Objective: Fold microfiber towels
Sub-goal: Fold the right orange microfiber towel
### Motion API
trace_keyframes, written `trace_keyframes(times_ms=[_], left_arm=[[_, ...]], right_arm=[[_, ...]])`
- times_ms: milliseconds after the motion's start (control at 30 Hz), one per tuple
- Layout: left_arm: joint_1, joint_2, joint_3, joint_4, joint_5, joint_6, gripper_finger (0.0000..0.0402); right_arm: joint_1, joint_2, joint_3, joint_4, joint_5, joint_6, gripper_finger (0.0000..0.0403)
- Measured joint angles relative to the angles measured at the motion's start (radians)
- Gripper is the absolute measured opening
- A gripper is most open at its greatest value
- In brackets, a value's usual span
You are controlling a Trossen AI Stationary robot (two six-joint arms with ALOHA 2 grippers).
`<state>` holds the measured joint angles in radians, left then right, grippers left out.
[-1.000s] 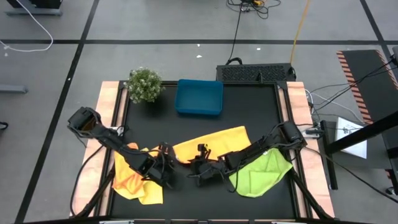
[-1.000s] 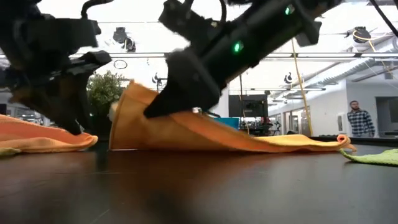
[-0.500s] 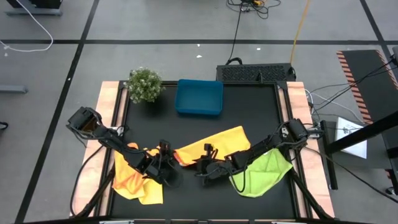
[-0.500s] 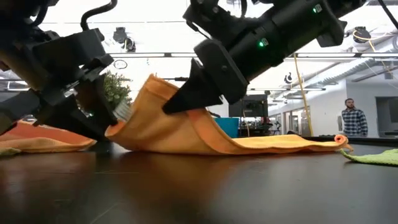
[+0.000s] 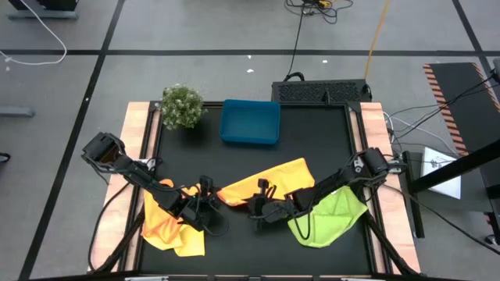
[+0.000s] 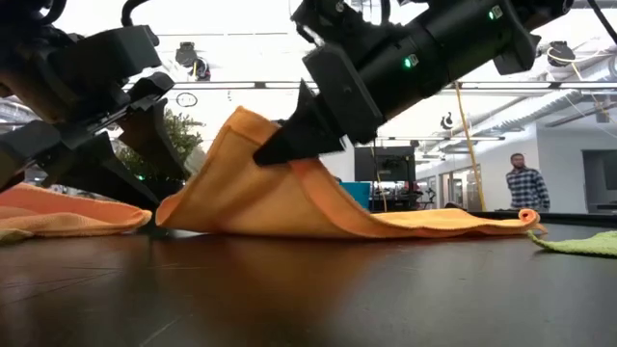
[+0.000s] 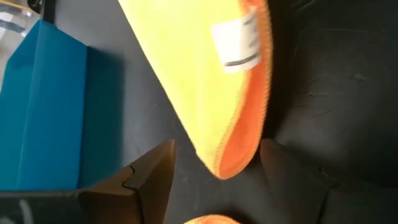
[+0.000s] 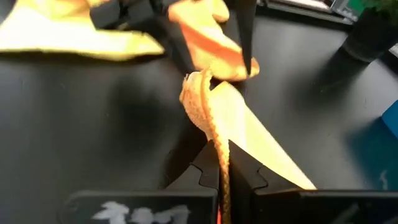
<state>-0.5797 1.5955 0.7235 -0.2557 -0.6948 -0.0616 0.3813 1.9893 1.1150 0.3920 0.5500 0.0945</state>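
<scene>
An orange-yellow microfiber towel (image 5: 269, 181) lies mid-table, its left part raised like a tent (image 6: 246, 183). My right gripper (image 8: 219, 163) is shut on the raised edge. My left gripper (image 7: 214, 168) stands open just left of it. The towel's labelled corner (image 7: 233, 146) lies between the left fingers without touching them. A second orange-yellow towel (image 5: 168, 226) lies crumpled at the near left, under the left arm. A lime green towel (image 5: 328, 215) lies flat at the near right, under the right arm. My right gripper pinches the towel's hemmed edge (image 8: 214, 140) between its two fingers. The fingers slant down from the table's right side (image 6: 280, 145). The pinched part is lifted clear. From it the cloth slopes down slack on both sides, and its left corner (image 6: 172, 217) and right part rest on the table.
A blue tray (image 5: 250, 122) and a small green plant (image 5: 181, 106) stand at the table's far edge. Bare black tabletop lies between them and the towels. A person (image 6: 521, 183) stands in the room beyond the table.
My left gripper has opened around the towel's corner. My right gripper has carried the pinched edge upward and a little toward the table's right, so the cloth now stands higher.
</scene>
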Motion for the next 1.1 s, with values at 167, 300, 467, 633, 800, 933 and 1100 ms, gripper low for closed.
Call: trace_keyframes(times_ms=[167, 300, 467, 633, 800, 933, 1100], left_arm=[[-0.001, 0.0, 0.0, 0.02, 0.008, 0.008, 0.0241], [0.002, 0.027, 0.0, 0.034, 0.006, 0.013, 0.0241], [0.006, 0.041, 0.0, 0.058, -0.002, 0.015, 0.0241], [0.013, 0.062, 0.0, 0.052, 0.005, 0.007, 0.0241], [0.023, 0.092, 0.0, 0.064, 0.006, -0.001, 0.0241], [0.029, 0.105, 0.0, 0.079, 0.002, 0.005, 0.0241], [0.032, 0.108, 0.0, 0.074, -0.051, -0.002, 0.0241]], right_arm=[[0.0, -0.017, 0.0, 0.013, 0.004, 0.0, 0.0], [0.0, -0.036, 0.0, 0.015, 0.004, 0.002, 0.0], [0.0, -0.04, 0.0, 0.018, 0.004, 0.0, 0.0], [0.0, -0.04, 0.0, 0.014, 0.004, 0.009, 0.0], [0.0, -0.04, 0.0, 0.015, 0.004, 0.01, 0.0], [0.0, -0.04, -0.001, 0.015, 0.004, 0.01, 0.0], [0.0, -0.04, -0.001, 0.015, 0.004, 0.01, 0.0]])
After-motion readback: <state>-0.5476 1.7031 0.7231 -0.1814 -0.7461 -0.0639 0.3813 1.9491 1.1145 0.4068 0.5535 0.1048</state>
